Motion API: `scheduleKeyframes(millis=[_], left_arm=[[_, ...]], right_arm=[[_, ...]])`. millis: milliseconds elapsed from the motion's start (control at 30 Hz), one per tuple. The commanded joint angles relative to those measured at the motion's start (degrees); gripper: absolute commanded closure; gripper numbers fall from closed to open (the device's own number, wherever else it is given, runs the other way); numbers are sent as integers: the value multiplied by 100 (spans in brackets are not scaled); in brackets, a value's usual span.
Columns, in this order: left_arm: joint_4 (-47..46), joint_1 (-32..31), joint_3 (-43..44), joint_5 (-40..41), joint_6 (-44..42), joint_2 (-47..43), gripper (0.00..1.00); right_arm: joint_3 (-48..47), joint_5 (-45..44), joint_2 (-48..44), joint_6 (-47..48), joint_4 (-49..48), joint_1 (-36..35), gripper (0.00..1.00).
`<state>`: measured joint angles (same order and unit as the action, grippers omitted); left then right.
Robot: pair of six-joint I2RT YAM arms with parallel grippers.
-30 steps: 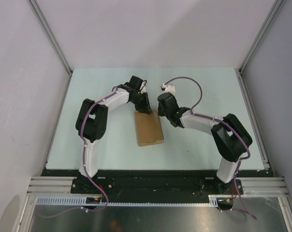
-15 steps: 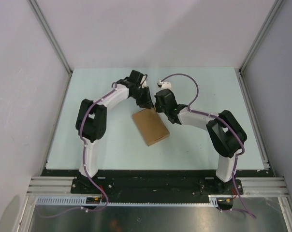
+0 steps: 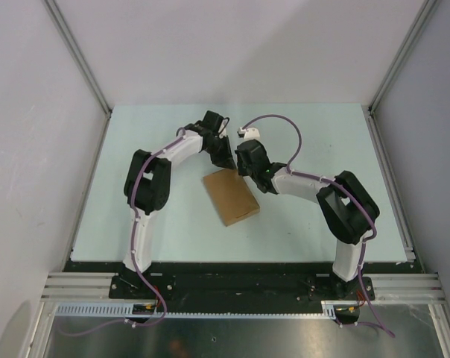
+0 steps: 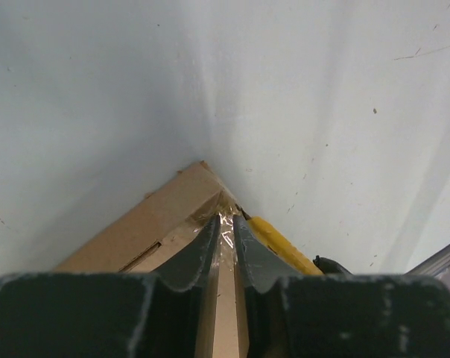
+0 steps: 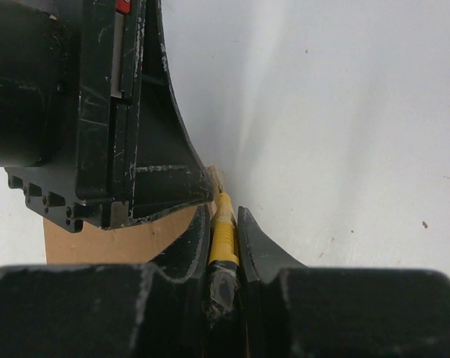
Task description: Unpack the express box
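The express box [image 3: 230, 197] is a flat brown cardboard box lying skewed on the table between the two arms. My left gripper [image 3: 226, 161] is at its far corner. In the left wrist view the gripper [image 4: 225, 222] is shut on the taped edge of the box [image 4: 147, 224] at that corner. My right gripper [image 3: 244, 170] is just right of the same corner. In the right wrist view it [image 5: 225, 212] is shut on a yellow-black utility knife [image 5: 223, 233], whose tip points at the box corner [image 5: 113, 245]. The knife also shows in the left wrist view [image 4: 281, 242].
The pale table [image 3: 322, 142] is walled by grey panels on the left, back and right, with metal posts at the far corners. The left gripper's black body [image 5: 98, 112] fills the upper left of the right wrist view, very close to the right fingers.
The box has turned counterclockwise on the table. Both grippers have shifted slightly farther back, staying at its far corner.
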<state>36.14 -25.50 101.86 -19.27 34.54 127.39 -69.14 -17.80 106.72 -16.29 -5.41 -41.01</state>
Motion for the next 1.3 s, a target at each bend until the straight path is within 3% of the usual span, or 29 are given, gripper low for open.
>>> scheduleKeyframes(millis=[0, 433, 733, 933, 1267], left_arm=[[25, -17, 79, 476, 35, 75, 83], [174, -105, -422, 1223, 588, 40, 91], [236, -96, -404, 1206, 571, 137, 92], [236, -96, -369, 1224, 545, 119, 92], [244, -96, -413, 1232, 571, 145, 93]], right_arm=[[-170, -83, -19, 126, -48, -73, 100], [-117, -980, -282, 671, 321, -486, 100], [120, -733, -529, 794, 427, -460, 100], [560, -102, -810, 733, 382, -311, 100], [815, -22, -1179, 689, 523, -346, 100]])
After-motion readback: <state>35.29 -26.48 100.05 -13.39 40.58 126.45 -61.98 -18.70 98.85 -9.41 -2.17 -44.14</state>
